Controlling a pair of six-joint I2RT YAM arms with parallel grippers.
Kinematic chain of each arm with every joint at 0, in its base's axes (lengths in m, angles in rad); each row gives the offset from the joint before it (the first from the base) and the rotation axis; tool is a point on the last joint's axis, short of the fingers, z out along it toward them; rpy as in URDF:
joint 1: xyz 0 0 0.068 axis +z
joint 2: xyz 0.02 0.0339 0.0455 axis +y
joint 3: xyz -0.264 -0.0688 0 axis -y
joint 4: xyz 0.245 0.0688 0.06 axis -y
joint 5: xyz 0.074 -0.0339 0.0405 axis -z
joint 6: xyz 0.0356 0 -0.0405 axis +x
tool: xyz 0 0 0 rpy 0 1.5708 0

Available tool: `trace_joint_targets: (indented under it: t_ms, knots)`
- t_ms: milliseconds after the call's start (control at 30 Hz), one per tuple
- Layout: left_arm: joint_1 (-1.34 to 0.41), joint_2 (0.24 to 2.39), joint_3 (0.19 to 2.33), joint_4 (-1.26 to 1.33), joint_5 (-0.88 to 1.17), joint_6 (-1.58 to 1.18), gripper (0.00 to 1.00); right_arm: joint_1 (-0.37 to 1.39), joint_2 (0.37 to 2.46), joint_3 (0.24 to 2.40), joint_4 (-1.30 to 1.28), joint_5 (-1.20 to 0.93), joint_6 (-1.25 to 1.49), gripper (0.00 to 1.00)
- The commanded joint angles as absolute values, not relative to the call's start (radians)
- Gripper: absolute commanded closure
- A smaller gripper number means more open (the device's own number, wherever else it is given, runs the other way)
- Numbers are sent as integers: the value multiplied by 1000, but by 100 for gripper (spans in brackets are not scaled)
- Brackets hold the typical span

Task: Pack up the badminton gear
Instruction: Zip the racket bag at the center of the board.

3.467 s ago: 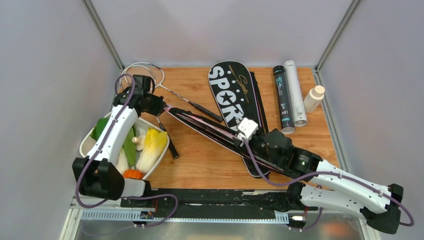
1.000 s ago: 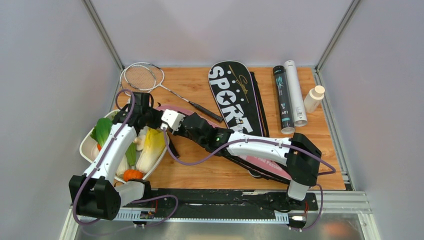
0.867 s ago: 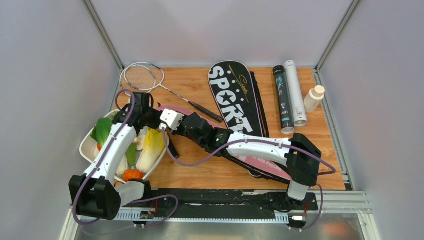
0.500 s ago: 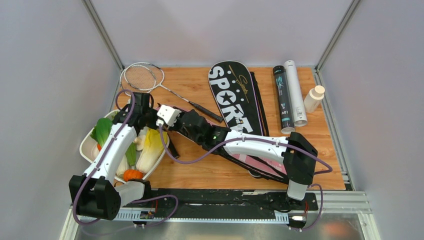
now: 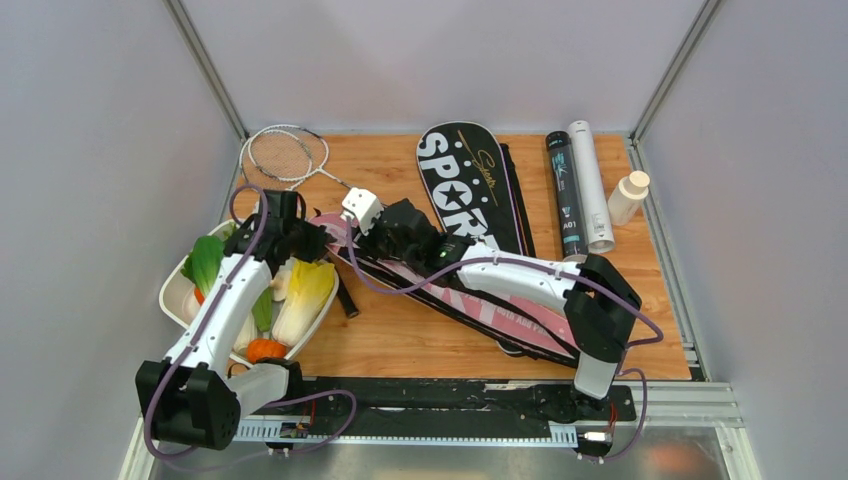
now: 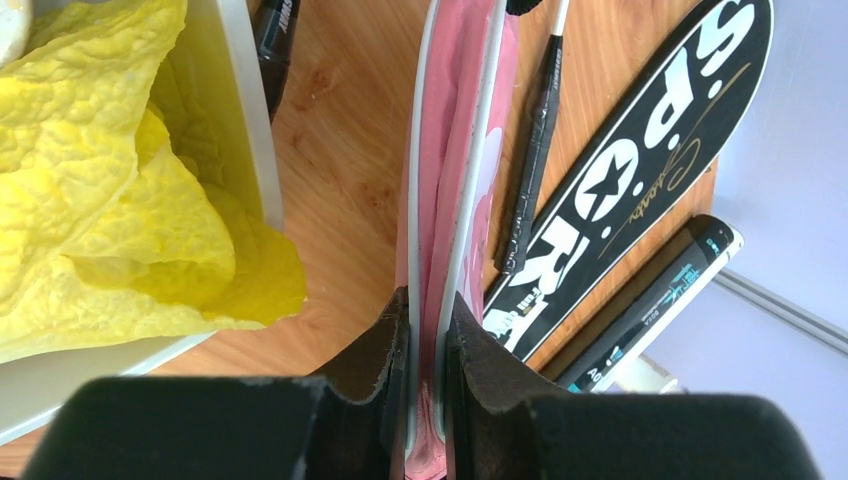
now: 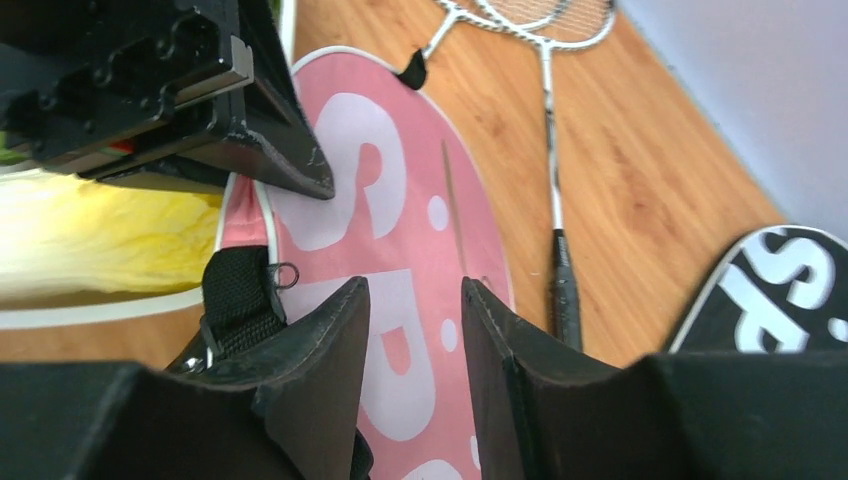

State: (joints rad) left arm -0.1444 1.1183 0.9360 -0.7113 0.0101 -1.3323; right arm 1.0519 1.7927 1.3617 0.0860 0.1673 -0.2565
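The left pincer (image 6: 427, 312) is clamped on the white-piped edge of the pink racket bag (image 6: 465, 150), just beside the white tray (image 6: 243, 120) of vegetables. The bag is held on edge at that end and is laid diagonally across the table (image 5: 400, 340) toward the near right. The silver racket (image 5: 285, 155) is laid in the far left corner. The right pincer (image 7: 412, 290) is poised over the pink bag's face, jaws parted a little, nothing seen gripped. Further right are laid the black racket bag (image 5: 462, 190), the black tube (image 5: 566, 200) and the white tube (image 5: 592, 185).
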Motion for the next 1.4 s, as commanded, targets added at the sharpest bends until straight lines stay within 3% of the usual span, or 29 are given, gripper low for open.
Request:
trace_joint_targets:
  t_ms: [0, 133, 467, 733, 1367]
  knots:
    - [-147, 1074, 905, -652, 55, -1307, 86, 983, 1738, 1399, -11, -155, -133, 58]
    - [-148, 1017, 857, -581, 49, -1309, 87, 954, 1758, 1396, -67, -294, -76, 67]
    - [-147, 1006, 832, -519, 67, -1290, 90, 954, 1814, 1432, -67, -490, -13, 65]
    - [-148, 1003, 826, -509, 64, -1281, 90, 955, 1839, 1476, -61, -477, 22, 59]
    - [-148, 986, 801, -467, 74, -1258, 90, 957, 1946, 1550, -41, -597, 69, 58]
